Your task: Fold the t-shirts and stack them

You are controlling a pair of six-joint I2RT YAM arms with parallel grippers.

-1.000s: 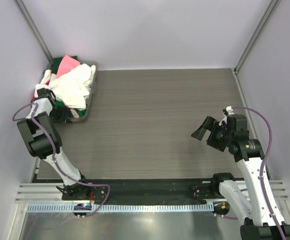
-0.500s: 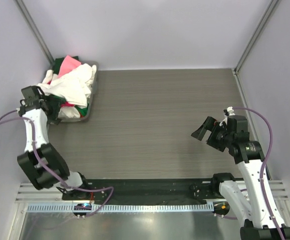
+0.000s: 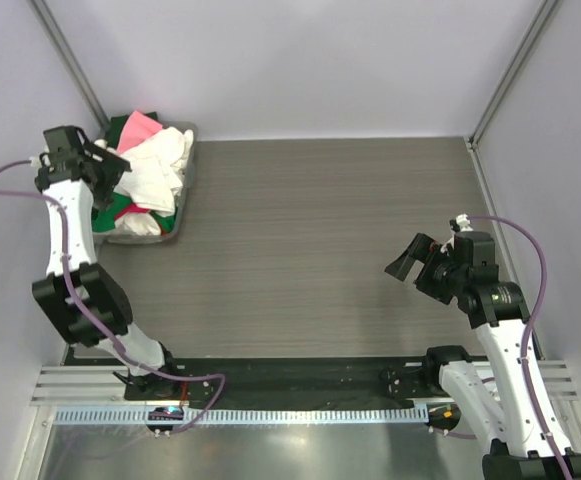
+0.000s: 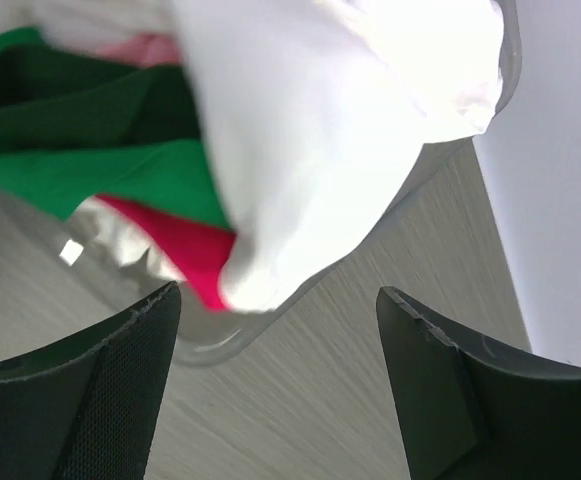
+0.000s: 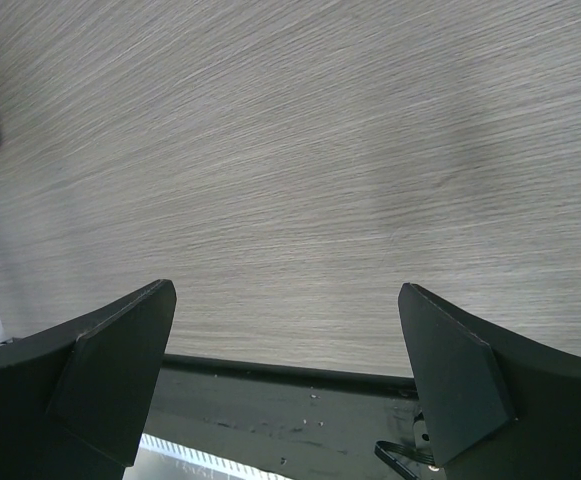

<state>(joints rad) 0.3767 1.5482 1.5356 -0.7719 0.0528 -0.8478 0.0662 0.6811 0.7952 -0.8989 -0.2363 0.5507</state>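
The t-shirts (image 3: 152, 172) lie in a crumpled heap in the shallow grey tray (image 3: 181, 213) at the far left: white on top, pink (image 3: 139, 126) at the back, green and red (image 3: 128, 208) underneath. My left gripper (image 3: 110, 160) hovers at the heap's left side, open and holding nothing. In the left wrist view it (image 4: 275, 390) frames bare table, with the white tee (image 4: 320, 130), a green one (image 4: 90, 150) and a red one (image 4: 185, 245) spilling over the tray rim (image 4: 220, 345) just beyond. My right gripper (image 3: 407, 262) hangs open over the table at the right, empty (image 5: 285, 380).
Grey wood-grain tabletop (image 3: 320, 220) spreads between the arms. Pale walls close the left, back and right sides, with a metal post (image 3: 70, 60) near the tray. A black strip and a metal rail (image 3: 300, 410) run along the near edge.
My left gripper opened and moved from the tray's near left corner back along its left side. The white tee settled onto the heap. The right arm stayed still.
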